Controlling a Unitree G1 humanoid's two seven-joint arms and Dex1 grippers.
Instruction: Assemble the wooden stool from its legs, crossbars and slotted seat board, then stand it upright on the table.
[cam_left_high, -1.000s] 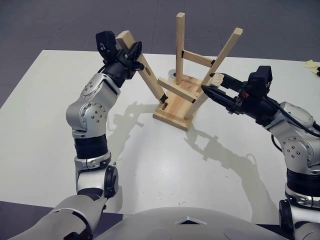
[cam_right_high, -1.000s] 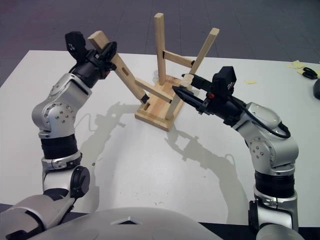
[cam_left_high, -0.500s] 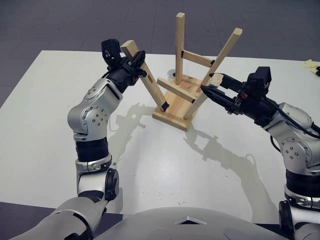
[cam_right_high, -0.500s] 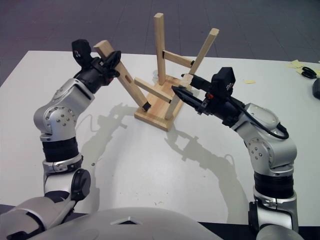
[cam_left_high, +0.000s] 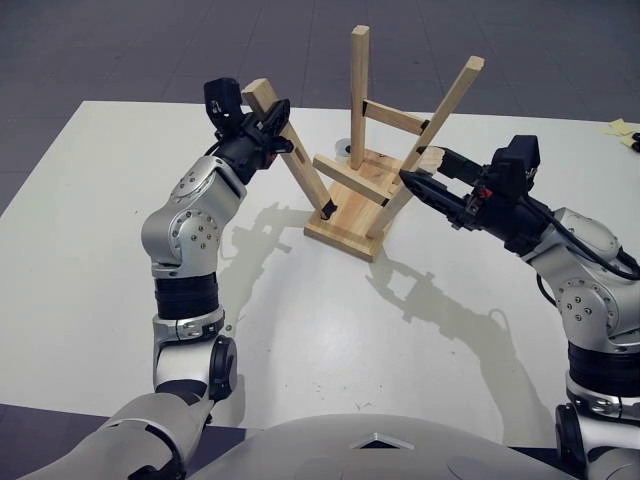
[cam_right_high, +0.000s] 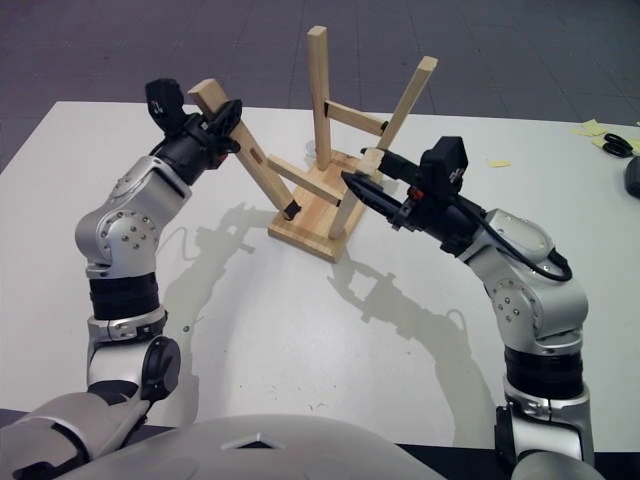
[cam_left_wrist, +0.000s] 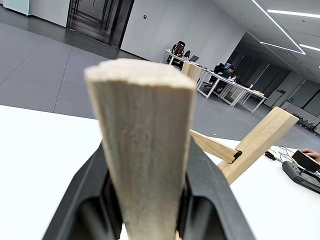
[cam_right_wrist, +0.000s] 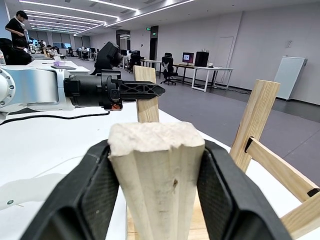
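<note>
The wooden stool stands upside down, its seat board (cam_left_high: 347, 226) flat on the white table (cam_left_high: 300, 330). Two legs (cam_left_high: 359, 80) rise upright behind, joined by a crossbar (cam_left_high: 396, 117). My left gripper (cam_left_high: 268, 124) is shut on the top end of a slanted leg (cam_left_wrist: 142, 150) at the stool's left. That leg's lower end sits at the seat board. On the stool's right side, my right gripper (cam_left_high: 423, 168) is shut on the end of another leg (cam_right_wrist: 157, 175), with a second crossbar joined to it.
Yellow paper notes (cam_right_high: 597, 128) and a dark object (cam_right_high: 633, 175) lie at the table's far right edge. A small white round thing (cam_left_high: 345, 148) sits behind the stool. Open table surface stretches in front of the stool and to its left.
My left gripper has lowered its leg slightly. The right gripper has barely shifted.
</note>
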